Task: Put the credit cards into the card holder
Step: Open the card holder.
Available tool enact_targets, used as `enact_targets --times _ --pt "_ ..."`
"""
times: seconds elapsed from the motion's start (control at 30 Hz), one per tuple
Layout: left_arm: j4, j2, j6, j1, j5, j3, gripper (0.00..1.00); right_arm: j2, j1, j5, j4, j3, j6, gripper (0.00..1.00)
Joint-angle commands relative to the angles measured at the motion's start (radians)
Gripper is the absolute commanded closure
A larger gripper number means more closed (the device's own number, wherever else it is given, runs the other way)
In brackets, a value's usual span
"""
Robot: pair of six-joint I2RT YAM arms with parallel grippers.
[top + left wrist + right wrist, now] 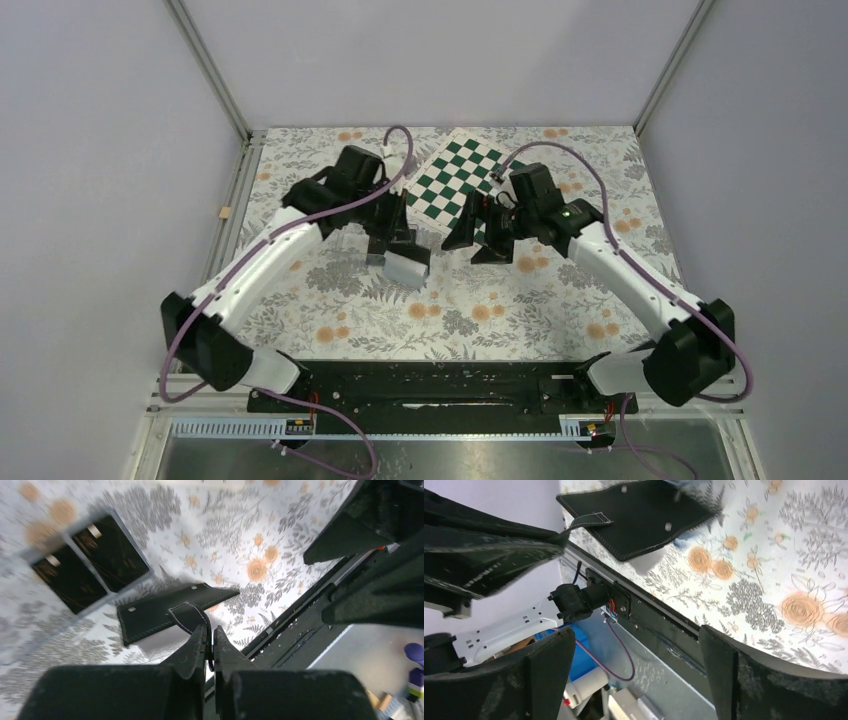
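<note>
Item: card holder (165, 611) – black, stitched edge, flat, two small studs visible. It is held by its snap tab (188, 618), tilted, with a pale flap of its own hanging under it. The top view shows it near the middle of the floral surface, between the two arms.

Left pincer (210, 630) – fingers pressed together on the snap tab, with only a thin slit between the tips.

Right pincer (477, 240) – fingers spread wide, nothing between them. It sits just beside the card holder, on its right, and is not touching it.

Credit cards (111, 554) – two dark faces lying side by side in a clear box (142, 580) on the tabletop, seen from the left wrist beyond the card holder and apart from it. A pale divider runs between them. This part is blurred, so I cannot tell if more cards lie beneath.

Checkered board (455, 180) – green and white, flat at the far side of the tabletop, behind both pincers
</note>
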Motion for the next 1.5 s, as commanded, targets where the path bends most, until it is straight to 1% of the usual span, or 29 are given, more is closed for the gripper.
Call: enact_targets --times 0.0,0.17,0.37,0.5,0.6,0.77,0.93,1.03,1.2,1.27,1.4,1.43,1.47 --pt "-0.01 -0.128 0.124 0.0 -0.075 0.122 1.0 -0.108 -0.006 0.082 0.019 0.078 -0.145 0.0" --pt "-0.018 -0.175 0.163 0.0 -0.083 0.207 1.0 -0.133 -0.008 0.083 0.044 0.122 -0.203 0.01" --pt "-0.09 -0.13 0.21 0.002 0.015 0.339 1.0 -0.167 -0.008 0.032 0.113 0.144 -0.28 0.01" --pt "-0.084 -0.113 0.198 0.003 0.104 0.353 1.0 -0.173 -0.005 -0.02 0.124 0.162 -0.318 0.01" --pt "-0.116 -0.086 0.193 0.002 0.17 0.379 1.0 -0.168 0.005 -0.031 0.125 0.167 -0.339 0.01" --pt "-0.159 -0.045 0.187 0.002 0.245 0.39 1.0 -0.117 0.077 -0.059 0.143 0.179 -0.347 0.01" --pt "-0.17 -0.017 0.133 0.003 0.229 0.386 1.0 -0.103 0.127 -0.021 0.151 0.176 -0.334 0.01" --pt "-0.167 -0.004 0.111 0.002 0.255 0.387 1.0 -0.101 0.151 -0.002 0.154 0.165 -0.336 0.01" --pt "-0.163 0.001 0.1 0.002 0.284 0.391 1.0 -0.071 0.197 0.136 0.083 0.184 -0.398 0.01" --pt "-0.161 0.0 0.096 0.002 0.288 0.387 1.0 -0.06 0.208 0.173 0.079 0.186 -0.414 0.06" --pt "-0.154 0.001 0.081 0.002 0.301 0.38 1.0 -0.044 0.231 0.226 0.076 0.188 -0.453 0.11" --pt "-0.15 -0.001 0.076 0.002 0.309 0.378 1.0 -0.041 0.236 0.252 0.073 0.189 -0.454 0.13" --pt "-0.142 -0.004 0.071 0.002 0.314 0.375 1.0 -0.039 0.236 0.256 0.079 0.187 -0.455 0.18"
